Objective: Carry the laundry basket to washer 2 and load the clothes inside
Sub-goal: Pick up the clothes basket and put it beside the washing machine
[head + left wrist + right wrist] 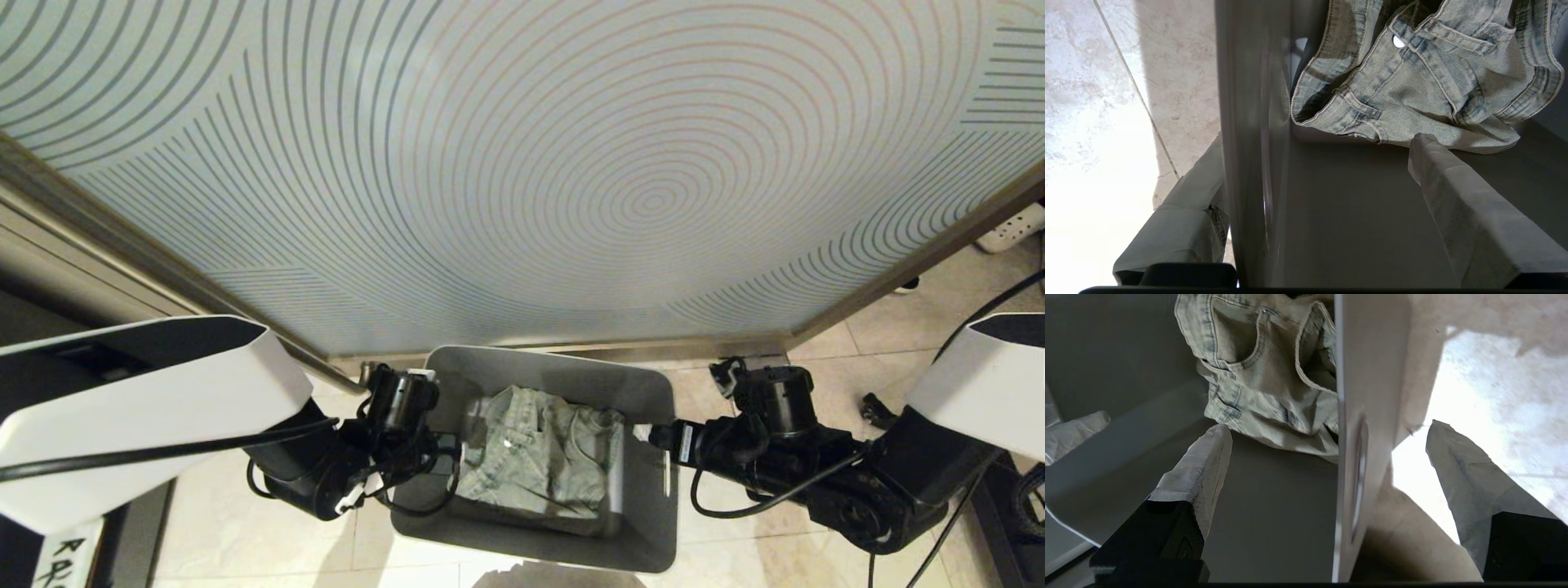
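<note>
Taped fingertips (1453, 204) of the left gripper (445, 445) are seen straddling the left wall of the laundry basket (653, 523), one finger inside the tub and one outside over the tiled floor (245, 531), and the pincer is spread wide with the wall standing free between the pads rather than squeezed. On the opposite side the right gripper (649, 433) is placed in the same way: in its wrist view one taped finger (1200, 469) is set inside the tub and the other outside, the right wall with its slot handle (1359, 473) running between them, and these jaws too are held apart and are closed on nothing. This mirrored placement is judged to be the set-up for a two-handed lift, each wall being bracketed so that a squeeze from both sides would let the tub be raised level. The clothes (535, 453), a pale washed denim garment with a metal button (1398, 41), are left crumpled on the basket's floor, clear of both inner fingers, so that no cloth is likely to be pinched with the walls. The basket is set on the floor against the foot of a panel (522, 163) patterned with concentric rings. Washer 2 is not shown in any view, so the carry is judged not yet begun.
</note>
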Motion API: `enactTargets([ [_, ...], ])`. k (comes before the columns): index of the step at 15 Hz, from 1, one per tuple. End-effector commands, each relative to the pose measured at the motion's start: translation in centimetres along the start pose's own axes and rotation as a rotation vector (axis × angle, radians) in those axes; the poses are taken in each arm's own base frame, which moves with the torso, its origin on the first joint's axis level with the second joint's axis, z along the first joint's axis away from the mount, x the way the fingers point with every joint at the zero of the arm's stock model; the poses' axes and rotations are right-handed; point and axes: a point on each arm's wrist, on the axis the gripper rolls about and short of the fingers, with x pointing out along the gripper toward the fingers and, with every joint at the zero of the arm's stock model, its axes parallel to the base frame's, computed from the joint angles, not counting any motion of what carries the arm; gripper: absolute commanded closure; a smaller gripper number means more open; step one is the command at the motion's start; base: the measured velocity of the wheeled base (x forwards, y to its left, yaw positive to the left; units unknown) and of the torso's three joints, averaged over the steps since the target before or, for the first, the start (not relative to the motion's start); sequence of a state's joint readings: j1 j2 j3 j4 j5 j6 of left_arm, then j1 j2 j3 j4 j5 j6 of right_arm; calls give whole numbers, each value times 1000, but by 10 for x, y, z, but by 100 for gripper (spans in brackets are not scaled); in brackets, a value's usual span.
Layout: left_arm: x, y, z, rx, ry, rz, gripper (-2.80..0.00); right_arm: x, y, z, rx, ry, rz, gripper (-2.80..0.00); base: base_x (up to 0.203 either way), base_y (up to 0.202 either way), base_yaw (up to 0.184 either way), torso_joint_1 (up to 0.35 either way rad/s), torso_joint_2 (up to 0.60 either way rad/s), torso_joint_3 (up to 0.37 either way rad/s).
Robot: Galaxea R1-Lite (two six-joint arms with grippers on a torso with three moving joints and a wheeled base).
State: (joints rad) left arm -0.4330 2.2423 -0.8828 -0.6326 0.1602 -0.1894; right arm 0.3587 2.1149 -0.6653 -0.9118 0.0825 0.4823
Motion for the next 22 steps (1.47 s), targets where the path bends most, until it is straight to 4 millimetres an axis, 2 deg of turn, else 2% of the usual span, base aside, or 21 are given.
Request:
enactTargets([
  [1,1,0,1,-2,-6,0,-280,8,-4,-7,3,14,-4,-280,0,0,0,0,0,0],
  [8,8,-1,0,-4,-5,5,-280,29,-10,-14,-3,30,-13,-280,0,0,0,0,0,0],
  [19,9,-1,1,-5,-7,6,-280,38,-13,-18,-2,41,-19,-280,0,0,0,0,0,0],
  [22,17,0,-5,-3,-2,9,-280,39,-14,-20,-4,48,-22,-280,0,0,0,0,0,0],
])
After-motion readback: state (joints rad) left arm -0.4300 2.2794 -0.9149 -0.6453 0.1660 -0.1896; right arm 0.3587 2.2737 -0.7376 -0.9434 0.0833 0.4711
